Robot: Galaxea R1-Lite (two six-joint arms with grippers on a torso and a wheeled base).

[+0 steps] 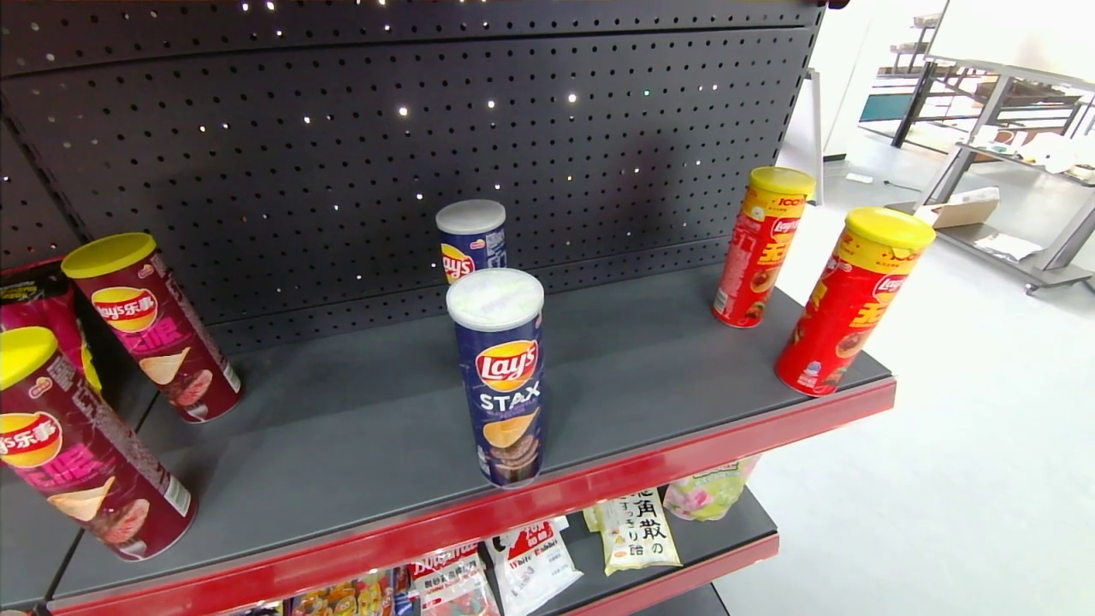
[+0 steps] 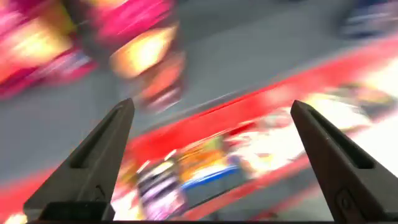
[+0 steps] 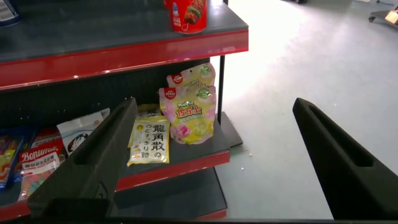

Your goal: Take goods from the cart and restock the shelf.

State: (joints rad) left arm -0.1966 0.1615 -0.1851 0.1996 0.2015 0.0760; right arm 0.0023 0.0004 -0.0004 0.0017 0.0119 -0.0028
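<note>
Six chip cans [image 1: 500, 376] stand upright on the shelf [image 1: 342, 428], lids up

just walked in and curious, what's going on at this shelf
A robot is restocking a shop shelf with chip cans. At this moment both sets of jaws stand wide open and hold nothing. Six cans stand on the shelf: two maroon cans at the left, two blue cans in the middle, and two red cans at the right end. Snack bags sit on the lower shelf beneath.
</note>
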